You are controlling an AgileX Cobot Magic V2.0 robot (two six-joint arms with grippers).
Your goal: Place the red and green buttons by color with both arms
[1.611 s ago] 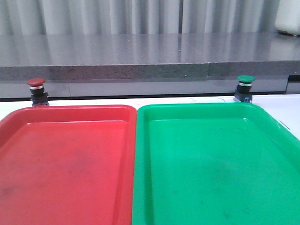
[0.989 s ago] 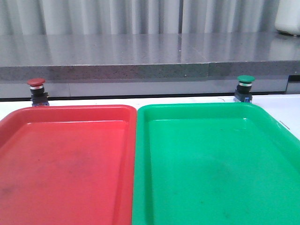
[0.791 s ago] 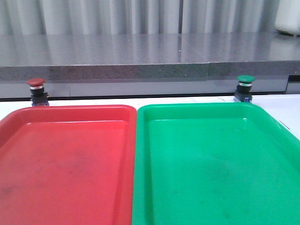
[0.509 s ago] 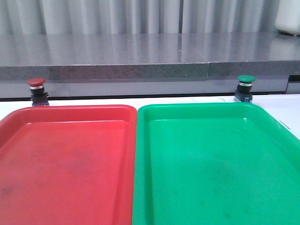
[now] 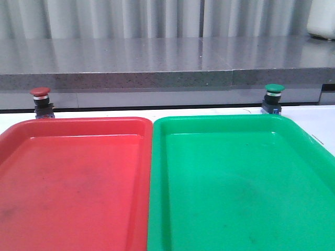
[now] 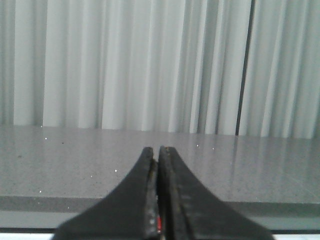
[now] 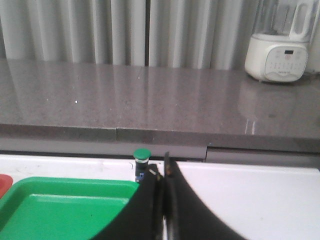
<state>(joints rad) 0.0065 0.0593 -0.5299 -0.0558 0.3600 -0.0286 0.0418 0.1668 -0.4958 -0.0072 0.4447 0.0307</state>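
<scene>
Red-capped push-button (image 5: 41, 100) behind red plastic tray (image 5: 73, 125), green-capped button (image 5: 273, 97) behind green plastic tray (image 5: 220, 121), both untouched. Left gripper (image 6: 158, 165) and right gripper (image 7: 161, 185) clenched, empty: open before descending, grab black bodies below caps.

Left gripper (image 6: 158, 155): two matte black tapered curved fingers (image 6: 135, 200), scuffed grey inner edges. Right gripper (image 7: 161, 172): same black tapered fingers (image 7: 145, 210).

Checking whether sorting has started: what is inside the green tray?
Nothing shows inside the green tray. The green button stands on the table behind its far rim; the tray's near end is cut off by the picture's edge.
</scene>
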